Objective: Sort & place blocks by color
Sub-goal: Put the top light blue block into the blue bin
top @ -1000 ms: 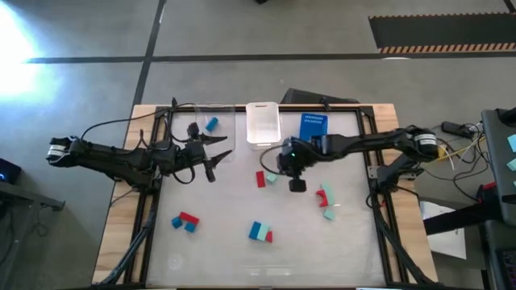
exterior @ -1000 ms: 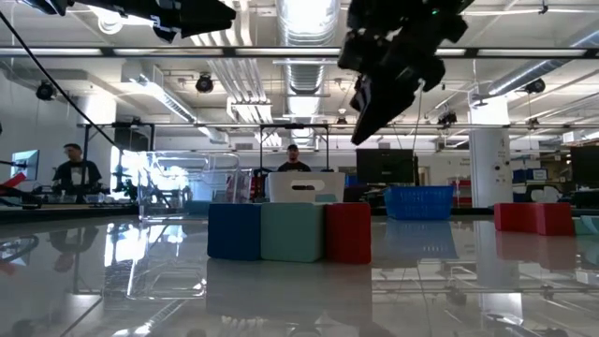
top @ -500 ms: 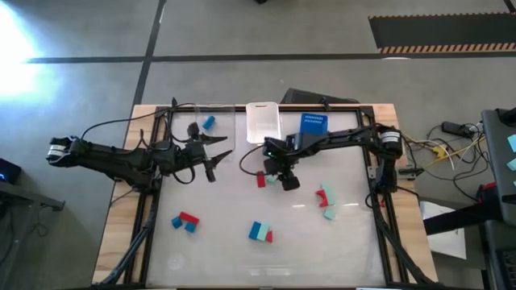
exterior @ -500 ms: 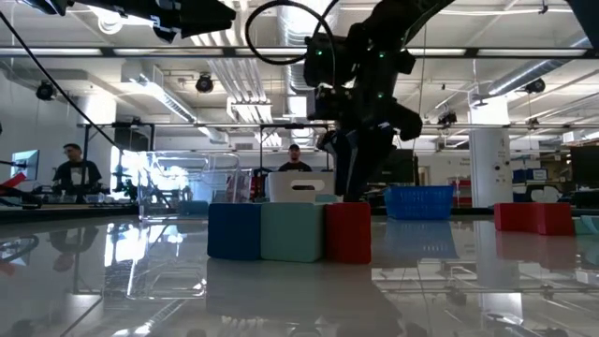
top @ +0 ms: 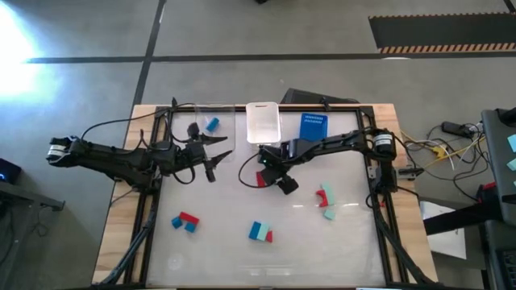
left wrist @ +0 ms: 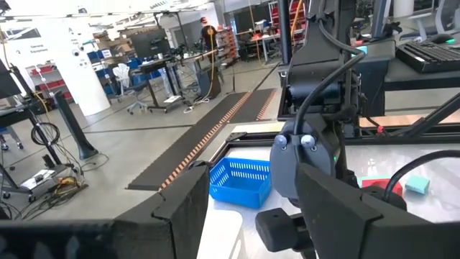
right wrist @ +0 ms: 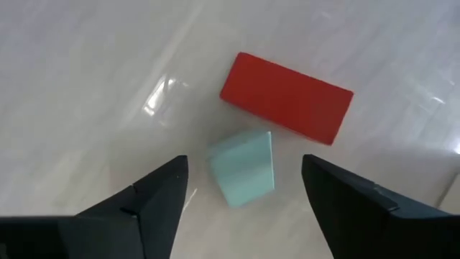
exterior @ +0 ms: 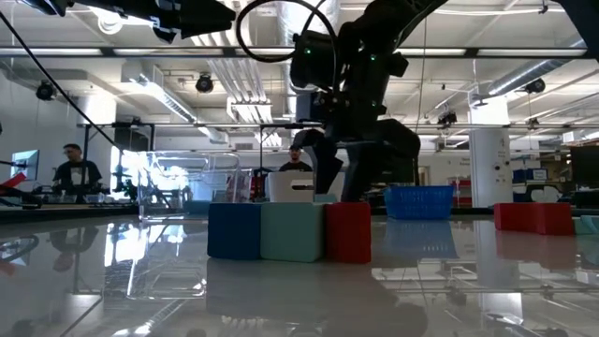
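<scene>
My right gripper (right wrist: pixel 244 188) is open and points down over the table's middle. Its fingers stand on either side of a small mint block (right wrist: pixel 243 169) without touching it. A red bar block (right wrist: pixel 286 97) lies flat just beyond the mint one. In the high view this gripper (top: pixel 271 176) hangs over the red bar (top: pixel 260 179). My left gripper (top: pixel 219 155) waits open above the table's left part, near the clear bin (top: pixel 201 121), which holds a blue block (top: pixel 212 124). More blocks lie in groups (top: pixel 185 221), (top: pixel 260 233), (top: pixel 325 198).
A white bin (top: pixel 263 122) and a blue bin (top: pixel 313 126) stand at the far edge beside the clear one. In the low view a row of blue, mint and red blocks (exterior: pixel 292 231) sits in front of my right gripper (exterior: pixel 348 173). People show in the room behind.
My right gripper has gone toward the table's left edge and down, from right of the red bar to over the mint block beside it. Its fingers have opened from shut. The blocks and my left arm have kept still.
</scene>
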